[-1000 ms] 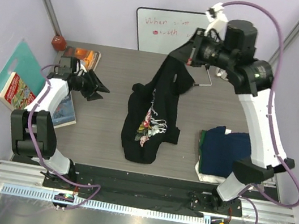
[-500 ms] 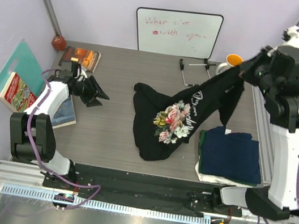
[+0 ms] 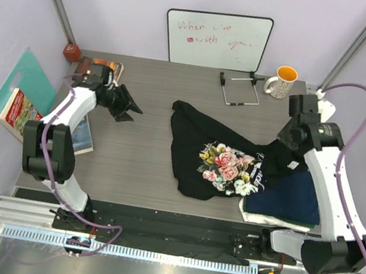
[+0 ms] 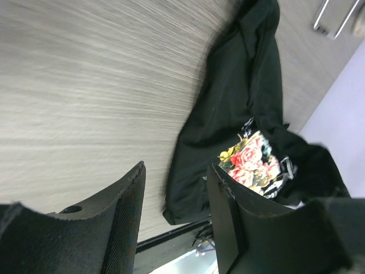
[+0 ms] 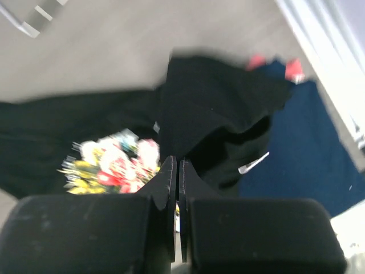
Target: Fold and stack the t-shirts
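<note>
While the black t-shirt (image 3: 195, 146) sprawls crumpled across the middle of the top view, floral print (image 3: 227, 167) face up, its right-hand end climbs toward the right pincer (image 3: 278, 147) at centre right. That end drapes over the folded navy t-shirt (image 3: 292, 197) in the lower right! A white t-shirt (image 3: 254, 216) peeks out beneath that pile. Over at upper left, the left pincer (image 3: 126, 105) hangs above bare tabletop (image 3: 137, 157), well apart from any cloth.

Left wrist view now: jaws spread, nothing between them. The black t-shirt lies ahead in the right half of the frame, rumpled, flowers at lower right.

Right wrist view, and it's blurred: the right pincer's jaws are pressed together at bottom centre, and black cloth runs right up to their tips. By my read a thin fold is pinched there. A hump of cloth sits mid-frame, navy at the right edge.

How will it handle? Light and limp, I'd judge, with no stiffness at all. It sags and bunches wherever it isn't held, and a single pinch only drags a rope of fabric. It's not fragile or slippery, though thin layers could slide out of a shallow nip. The best holds look like the seams, at the shoulders or hem corners, one per pincer, so it spreads flat.
</note>
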